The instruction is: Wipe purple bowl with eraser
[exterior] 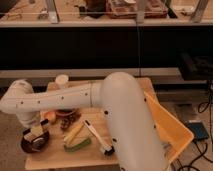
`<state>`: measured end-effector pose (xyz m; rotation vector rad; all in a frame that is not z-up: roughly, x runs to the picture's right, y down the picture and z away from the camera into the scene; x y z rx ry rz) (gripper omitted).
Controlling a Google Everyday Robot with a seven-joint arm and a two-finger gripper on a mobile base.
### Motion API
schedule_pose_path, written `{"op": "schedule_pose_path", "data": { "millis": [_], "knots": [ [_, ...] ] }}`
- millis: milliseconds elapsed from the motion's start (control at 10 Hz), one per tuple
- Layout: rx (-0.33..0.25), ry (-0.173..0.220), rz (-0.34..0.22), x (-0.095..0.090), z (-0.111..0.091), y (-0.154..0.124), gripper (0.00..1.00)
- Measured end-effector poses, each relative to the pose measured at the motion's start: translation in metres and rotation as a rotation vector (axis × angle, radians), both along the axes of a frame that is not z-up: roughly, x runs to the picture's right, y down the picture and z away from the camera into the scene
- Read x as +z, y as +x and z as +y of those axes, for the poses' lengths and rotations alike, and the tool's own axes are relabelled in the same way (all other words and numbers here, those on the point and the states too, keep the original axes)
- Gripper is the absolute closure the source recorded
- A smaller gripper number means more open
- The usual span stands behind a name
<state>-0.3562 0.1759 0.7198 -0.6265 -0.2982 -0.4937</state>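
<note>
Reaches left across the view, white arm (75, 97) bent down at the elbow, gripper (36, 134) low at far left, apparently pointing downward.

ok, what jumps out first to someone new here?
The big white arm sweeps across the frame from the right. Its gripper is at the table's front left corner, over the purple bowl with the eraser. A white-handled brush lies mid-table beside it.

Purple bowl (29, 146): round, shallow, dark maroon, upright at the table's near left corner.
Eraser (36, 132): small tan block, over the bowl's inside, near its far rim.
Gripper (34, 129): at the arm's left end, right above the bowl, at the eraser.
</note>
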Motion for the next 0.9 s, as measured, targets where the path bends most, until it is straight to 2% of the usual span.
{"op": "schedule_pose_path", "data": {
  "millis": [300,900],
  "knots": [
    [-0.010,0.014,-0.033,-0.009,-0.007,-0.023,1.00],
    [-0.040,0.010,-0.105,-0.037,0.021,-0.042,1.00]
  ]
}}
